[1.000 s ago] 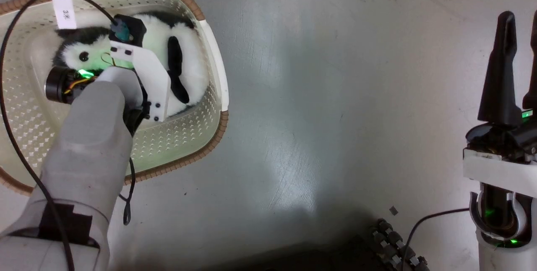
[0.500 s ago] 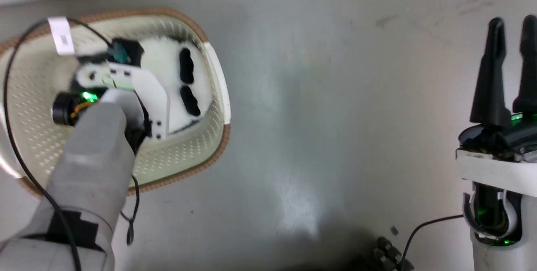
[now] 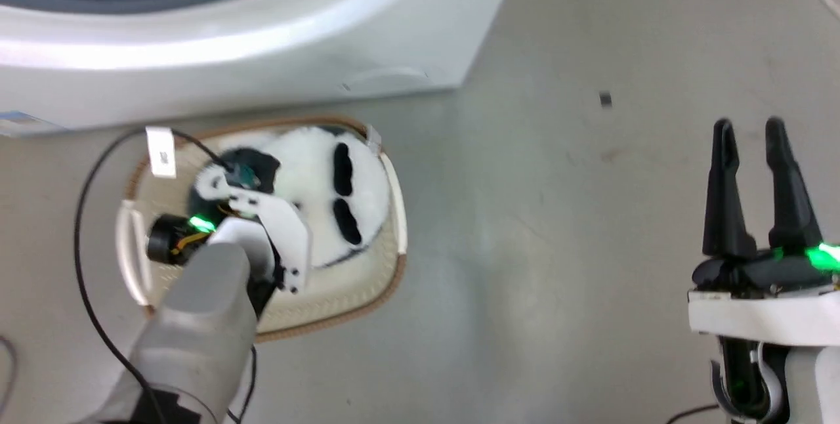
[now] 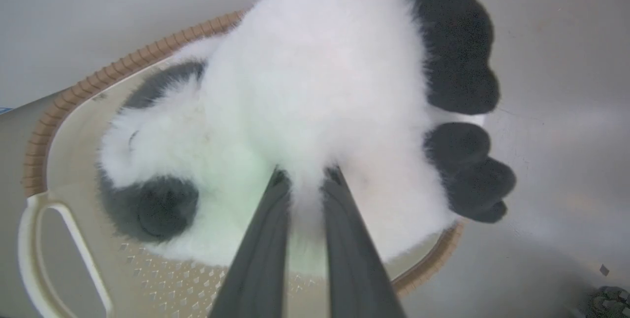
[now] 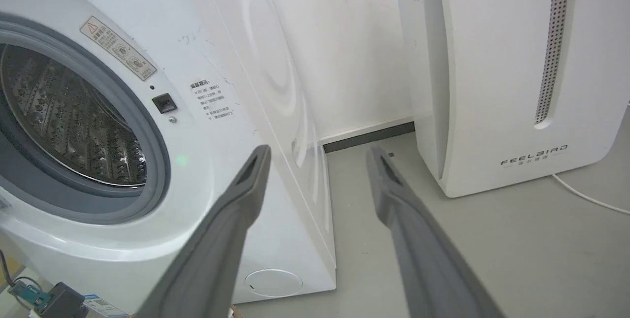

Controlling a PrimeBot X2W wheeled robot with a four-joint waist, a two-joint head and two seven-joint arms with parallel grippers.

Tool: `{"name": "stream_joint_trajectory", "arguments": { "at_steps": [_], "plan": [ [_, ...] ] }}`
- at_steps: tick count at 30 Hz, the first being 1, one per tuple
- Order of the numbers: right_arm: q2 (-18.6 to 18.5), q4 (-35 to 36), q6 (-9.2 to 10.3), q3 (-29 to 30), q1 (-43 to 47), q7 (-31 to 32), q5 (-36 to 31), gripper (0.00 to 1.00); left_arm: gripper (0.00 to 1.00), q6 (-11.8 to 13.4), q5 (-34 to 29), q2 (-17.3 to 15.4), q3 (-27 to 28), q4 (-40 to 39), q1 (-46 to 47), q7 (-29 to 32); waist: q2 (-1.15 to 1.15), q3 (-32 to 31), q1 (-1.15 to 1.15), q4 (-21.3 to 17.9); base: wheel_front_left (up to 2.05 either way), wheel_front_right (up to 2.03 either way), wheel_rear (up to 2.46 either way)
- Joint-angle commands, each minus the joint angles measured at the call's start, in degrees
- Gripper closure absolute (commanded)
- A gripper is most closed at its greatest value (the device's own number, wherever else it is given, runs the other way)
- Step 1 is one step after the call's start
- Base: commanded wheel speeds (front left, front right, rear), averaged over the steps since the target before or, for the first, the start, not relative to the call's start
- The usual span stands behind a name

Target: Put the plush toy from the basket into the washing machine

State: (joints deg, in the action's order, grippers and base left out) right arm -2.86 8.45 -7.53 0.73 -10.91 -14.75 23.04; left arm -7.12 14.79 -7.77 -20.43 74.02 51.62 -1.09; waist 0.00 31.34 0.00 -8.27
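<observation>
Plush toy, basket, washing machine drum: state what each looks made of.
Plush toy: long-pile synthetic fur, likely; fluffy, matte fibres. Basket: moulded plastic, semi-gloss cream wall with punched holes; brown ribbed rim, possibly rubbery or imitation weave. Washing machine drum: bright perforated metal, likely stainless steel.

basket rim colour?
Brown, ribbed rim on the cream basket; clearest in the left wrist view.

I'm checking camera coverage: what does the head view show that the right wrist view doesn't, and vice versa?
Head view: the plush toy over the basket, under the left forearm. Right wrist view: the steel drum ringed by its grey gasket, and the FEELBIRD appliance. Both: the washing machine and its white front, the right gripper with fingers apart, and grey floor.
</observation>
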Motion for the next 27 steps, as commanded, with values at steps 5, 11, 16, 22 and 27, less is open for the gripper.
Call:
{"name": "stream_joint_trajectory", "arguments": {
  "at_steps": [5,11,16,22,27],
  "plan": [
    [-0.01,-0.53,0.04,0.82,2.82,-0.25,-0.92,0.00,1.00,-0.25,1.26,1.07,-0.58,-0.31,-3.01,-5.20,0.00,-8.54,0.00,4.53,0.00,0.00,0.00],
    [-0.01,-0.80,0.04,1.21,5.81,-0.25,-1.50,0.00,1.00,-0.25,1.70,1.95,-1.27,-1.22,-5.59,-11.48,0.00,-14.05,0.00,6.39,0.00,0.00,0.00],
    [-0.01,-0.95,0.04,1.47,8.47,-0.25,-1.83,0.00,1.00,1.21,1.70,2.50,-1.40,-4.88,-7.69,-13.71,0.00,-18.33,0.00,7.65,0.00,0.00,0.00],
    [-0.01,-0.76,0.04,2.32,9.57,-0.25,-1.63,0.00,1.00,4.16,0.92,1.53,-0.23,-14.97,-9.63,-13.88,0.00,-19.82,0.00,8.41,0.00,0.00,0.00],
    [-0.01,-0.52,0.04,2.14,9.73,-0.25,-1.55,0.00,1.00,7.27,-0.67,-0.26,1.97,-25.43,-11.74,-13.89,0.00,-19.35,0.00,8.23,0.00,0.00,0.00]
  ]
}}
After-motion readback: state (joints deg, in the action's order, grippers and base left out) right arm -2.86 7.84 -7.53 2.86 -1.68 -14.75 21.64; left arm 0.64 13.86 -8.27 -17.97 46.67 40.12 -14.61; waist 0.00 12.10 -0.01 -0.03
